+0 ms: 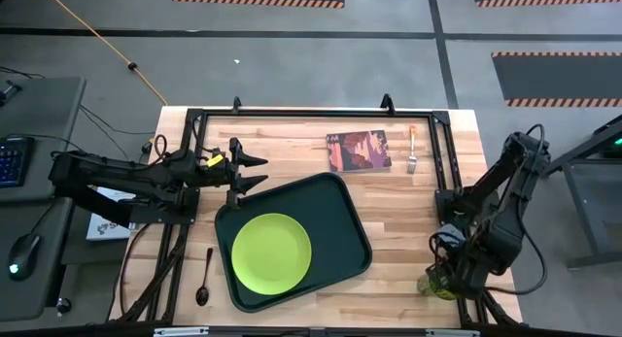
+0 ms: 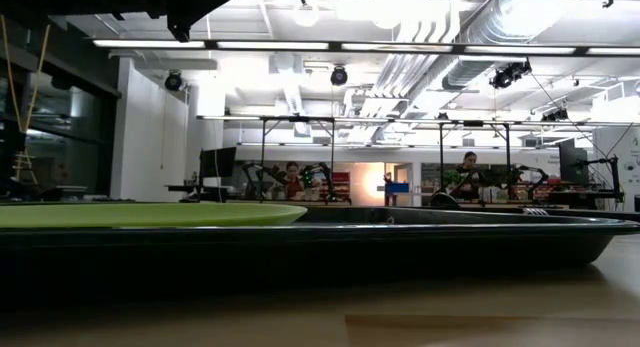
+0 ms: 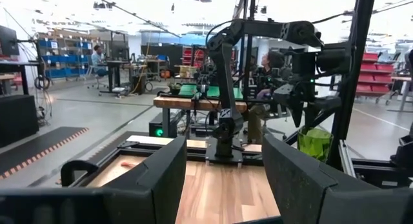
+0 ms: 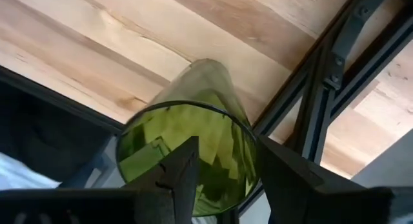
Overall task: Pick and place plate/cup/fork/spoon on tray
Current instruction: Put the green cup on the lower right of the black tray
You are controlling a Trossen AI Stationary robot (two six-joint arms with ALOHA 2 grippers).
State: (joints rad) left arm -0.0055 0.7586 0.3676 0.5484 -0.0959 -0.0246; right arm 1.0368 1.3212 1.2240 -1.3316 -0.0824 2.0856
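Observation:
The lime-green plate [image 1: 271, 250] lies flat in the dark-green tray [image 1: 335, 206] at the table's middle; both also show in the low view, the plate [image 2: 150, 215] and the tray [image 2: 420, 249]. The dark spoon [image 1: 204, 277] lies on the wood left of the tray. The orange-handled fork [image 1: 412, 151] lies at the far right. The translucent green cup [image 4: 193, 108] is at the table's near right corner [image 1: 434, 282], its mouth toward my right gripper [image 4: 226, 146]. That gripper is open, one finger over the cup's mouth and one just outside the rim. My left gripper [image 1: 257, 170] is open and empty above the tray's far left corner. My right gripper comes at the cup from above, along the cup's length. One finger [image 4: 184, 175] stands within the mouth, and the other [image 4: 277, 166] stands outside the rim [image 4: 253, 143]. I cannot tell whether either finger touches the wall, or whether the cup is lifted.
A small reddish picture book [image 1: 360, 150] lies at the far side, left of the fork. Black frame rails [image 1: 439, 157] run along the table's edges, one right by the cup [image 4: 322, 88]. Bare wood lies right of the tray [image 1: 403, 230].

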